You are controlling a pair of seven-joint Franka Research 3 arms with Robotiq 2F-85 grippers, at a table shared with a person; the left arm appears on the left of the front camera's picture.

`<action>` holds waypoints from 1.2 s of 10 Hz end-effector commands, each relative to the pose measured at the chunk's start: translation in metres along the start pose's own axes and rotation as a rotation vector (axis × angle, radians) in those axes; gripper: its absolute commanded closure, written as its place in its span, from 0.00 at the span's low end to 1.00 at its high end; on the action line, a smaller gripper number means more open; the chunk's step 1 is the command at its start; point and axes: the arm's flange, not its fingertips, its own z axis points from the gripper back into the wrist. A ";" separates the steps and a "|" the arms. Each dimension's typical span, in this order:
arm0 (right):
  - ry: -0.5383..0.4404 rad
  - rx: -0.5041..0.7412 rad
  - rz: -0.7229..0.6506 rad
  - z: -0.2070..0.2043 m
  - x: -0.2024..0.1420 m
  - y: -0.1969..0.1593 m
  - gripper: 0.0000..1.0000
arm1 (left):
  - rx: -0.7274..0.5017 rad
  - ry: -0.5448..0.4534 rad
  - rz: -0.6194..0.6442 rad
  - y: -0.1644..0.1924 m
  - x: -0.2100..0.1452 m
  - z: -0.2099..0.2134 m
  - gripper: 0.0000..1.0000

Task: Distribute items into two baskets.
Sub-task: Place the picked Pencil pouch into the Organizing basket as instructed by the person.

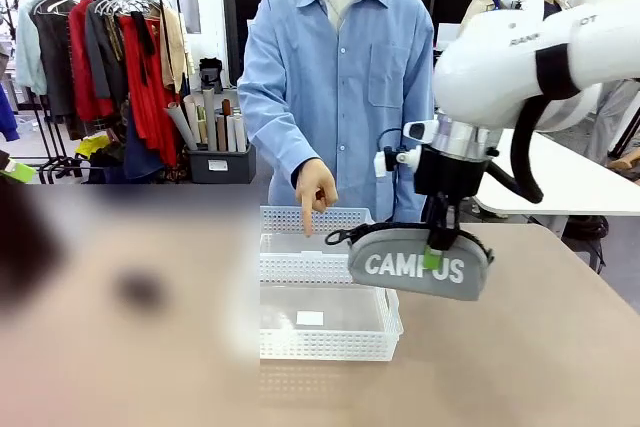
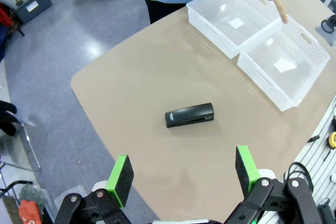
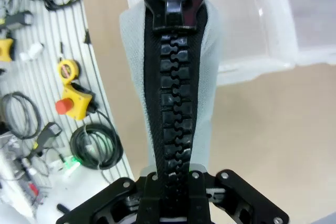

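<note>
right gripper (image 1: 433, 247) pinched on the zipper edge of the pouch (image 1: 420, 269): soft grey fabric, half-moon shape, white "campus" print. it hangs clear above the right rim of the near basket (image 1: 330, 349). coarse black zipper teeth (image 3: 176, 93) run between the fingers. far basket (image 1: 300, 217) is white perforated plastic, rectangular, touching the near one; person's hand (image 1: 316, 187) points a finger into it. left gripper (image 2: 182, 174) spread wide above the small, blocky black stapler (image 2: 189, 115), which lies flat on the smooth tan table (image 2: 136, 77).
</note>
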 end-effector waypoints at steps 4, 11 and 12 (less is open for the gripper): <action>-0.023 0.008 0.048 -0.011 0.067 -0.005 1.00 | -0.016 -0.014 -0.013 0.001 0.000 0.001 0.00; 0.026 -0.023 0.183 -0.055 0.137 -0.004 1.00 | -0.016 -0.014 -0.013 0.001 0.000 0.001 0.00; 0.030 -0.050 0.192 -0.060 0.140 -0.006 1.00 | -0.016 -0.014 -0.013 0.001 0.000 0.001 0.00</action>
